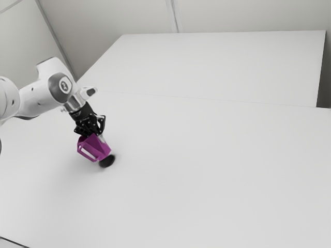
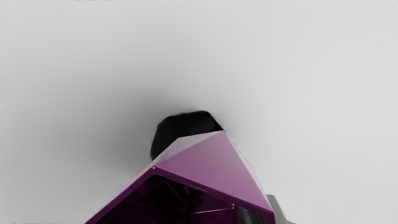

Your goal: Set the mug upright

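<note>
The purple mug [image 1: 102, 149] was tilted beneath the gripper [image 1: 97, 135], well in from the far edge of the table [image 1: 217, 170]. I couldn't tell the gripper's opening.

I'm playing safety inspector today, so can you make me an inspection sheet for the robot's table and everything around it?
Surface: white, smooth tabletop.
Job's things: purple mug, tilted, not upright, its open end toward the gripper.
Clutter: dark patch by the mug's lower end; shadow or thing, I can't tell.
Gripper: black gripper at the mug's open end, on a white arm.
Cables: thin dark line in the exterior view's lower left corner; I can't tell if it's a cable.
Surroundings: pale walls behind.
</note>
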### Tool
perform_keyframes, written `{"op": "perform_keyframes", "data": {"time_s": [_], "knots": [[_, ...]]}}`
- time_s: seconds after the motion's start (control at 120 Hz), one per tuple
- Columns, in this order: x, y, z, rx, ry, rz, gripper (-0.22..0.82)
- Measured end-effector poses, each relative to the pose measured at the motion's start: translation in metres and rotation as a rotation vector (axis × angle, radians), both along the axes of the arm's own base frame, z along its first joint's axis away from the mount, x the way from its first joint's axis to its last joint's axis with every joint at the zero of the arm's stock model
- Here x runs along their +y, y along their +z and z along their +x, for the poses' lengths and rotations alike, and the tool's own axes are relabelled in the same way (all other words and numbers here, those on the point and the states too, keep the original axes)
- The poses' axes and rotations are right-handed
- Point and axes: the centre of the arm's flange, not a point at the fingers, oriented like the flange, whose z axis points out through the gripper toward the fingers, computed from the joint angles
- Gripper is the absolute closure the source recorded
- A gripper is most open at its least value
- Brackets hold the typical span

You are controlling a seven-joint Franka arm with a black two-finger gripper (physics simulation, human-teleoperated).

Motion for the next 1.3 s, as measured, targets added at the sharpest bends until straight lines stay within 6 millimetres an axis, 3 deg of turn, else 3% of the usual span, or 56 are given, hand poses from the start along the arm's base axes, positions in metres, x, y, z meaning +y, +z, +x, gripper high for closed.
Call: {"op": "perform_keyframes", "data": {"time_s": [0.275, 0.667, 1.3], "knots": [[-0.029, -0.009, -0.007, -0.032, 0.109, 0.120, 0.79], [-0.037, -0.011, -0.004, -0.020, 0.220, 0.287, 0.78], [-0.024, -0.036, -0.017, 0.134, 0.436, 0.324, 0.78]]}}
